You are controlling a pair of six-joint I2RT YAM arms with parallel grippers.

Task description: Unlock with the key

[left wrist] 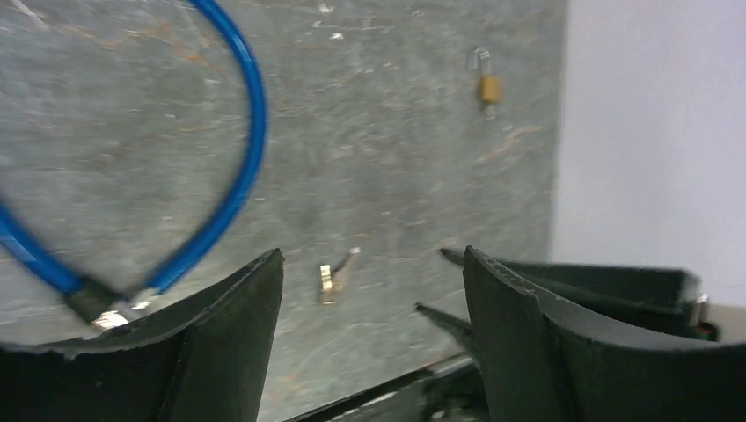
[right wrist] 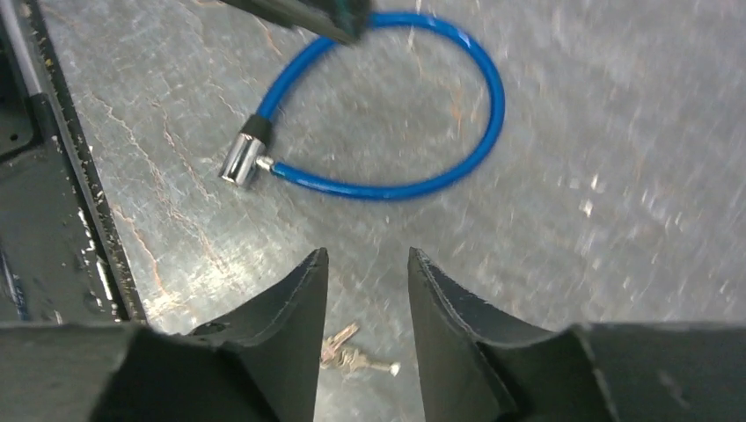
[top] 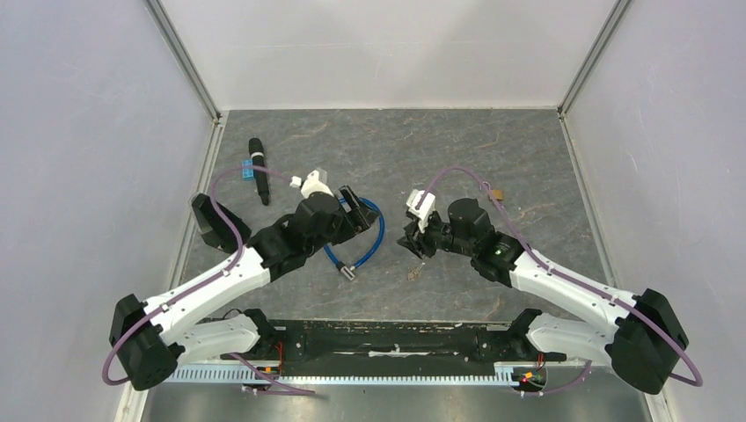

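Now I'm at the pick-up step. The key lies loose on the surface, just beneath my right tool, which is narrowly parted and empty. My left tool stands wide and empty beside the blue cable lock. Next, I reckon, the right tool must drop, straddle the key and close.

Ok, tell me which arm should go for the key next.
Right. The right gripper hangs open almost directly over the key, which lies free between its fingers in the wrist view. The left gripper is open too, but sits by the blue cable lock, farther from it.
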